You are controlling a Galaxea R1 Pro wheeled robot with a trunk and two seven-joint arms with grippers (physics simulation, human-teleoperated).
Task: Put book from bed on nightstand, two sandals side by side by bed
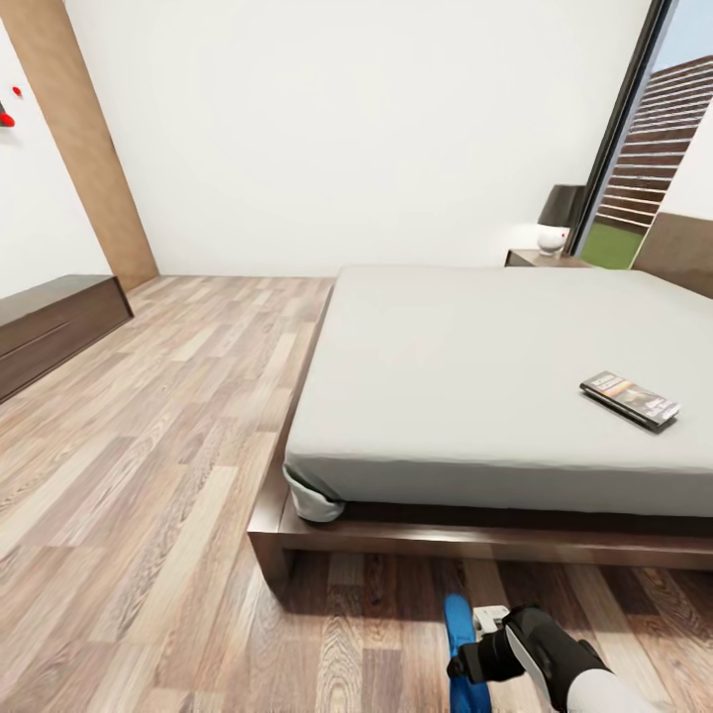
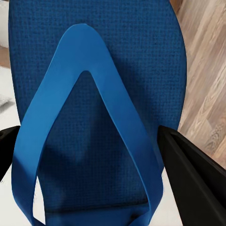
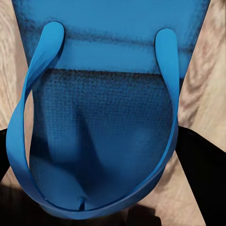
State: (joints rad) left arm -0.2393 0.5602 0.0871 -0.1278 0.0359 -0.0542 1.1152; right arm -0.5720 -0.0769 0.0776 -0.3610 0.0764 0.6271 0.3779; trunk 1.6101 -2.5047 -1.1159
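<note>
The book (image 1: pixel 630 399), dark with an orange band, lies flat on the bed (image 1: pixel 465 366) near its right side. A dark nightstand (image 1: pixel 535 259) stands at the bed's far corner. One blue sandal (image 1: pixel 458 644) hangs above the floor just in front of the bed's foot, with my right gripper (image 1: pixel 477 656) shut on it. In the right wrist view that sandal (image 3: pixel 108 122) sits between the black fingers (image 3: pixel 205 174) of the gripper (image 3: pixel 94 136). In the left wrist view my left gripper (image 2: pixel 89 134) is shut on the other blue sandal (image 2: pixel 94 56).
A long dark brown bench cabinet (image 1: pixel 50 322) runs along the left wall. A lamp with a dark shade (image 1: pixel 561 208) and a round white base stands on the nightstand. Wooden floor (image 1: pixel 168 436) stretches left of the bed; a window (image 1: pixel 644 168) is at the far right.
</note>
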